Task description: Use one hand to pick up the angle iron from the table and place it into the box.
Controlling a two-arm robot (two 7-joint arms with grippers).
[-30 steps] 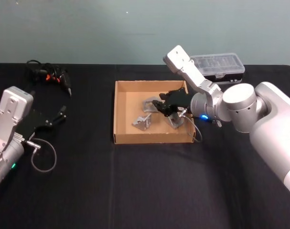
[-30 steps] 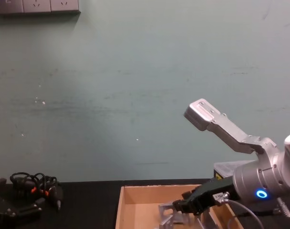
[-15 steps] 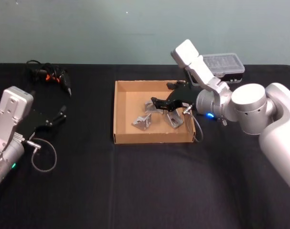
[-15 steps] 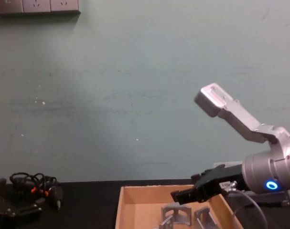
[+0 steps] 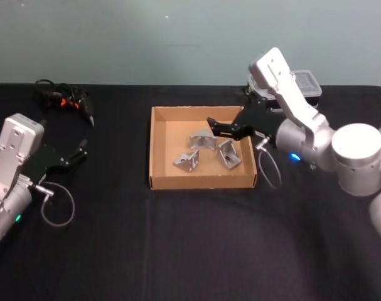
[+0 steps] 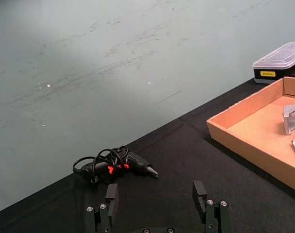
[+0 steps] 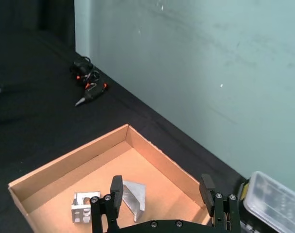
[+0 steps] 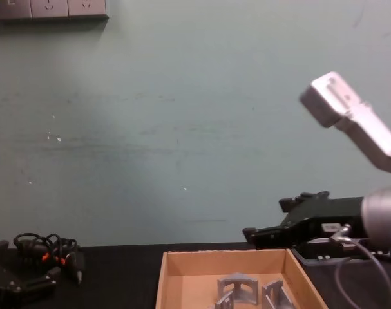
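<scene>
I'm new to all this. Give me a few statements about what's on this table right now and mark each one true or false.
1. Three metal angle irons lie inside the cardboard box. True.
2. The right tool is clamped on an angle iron. False: it hangs open and empty above the box's far right part.
3. The left tool is over the box. False: it is open over the black table, far to the box's left.
4. A black case with a clear lid sits beyond the box. True.
5. The box has a closed lid. False: it is open on top.
</scene>
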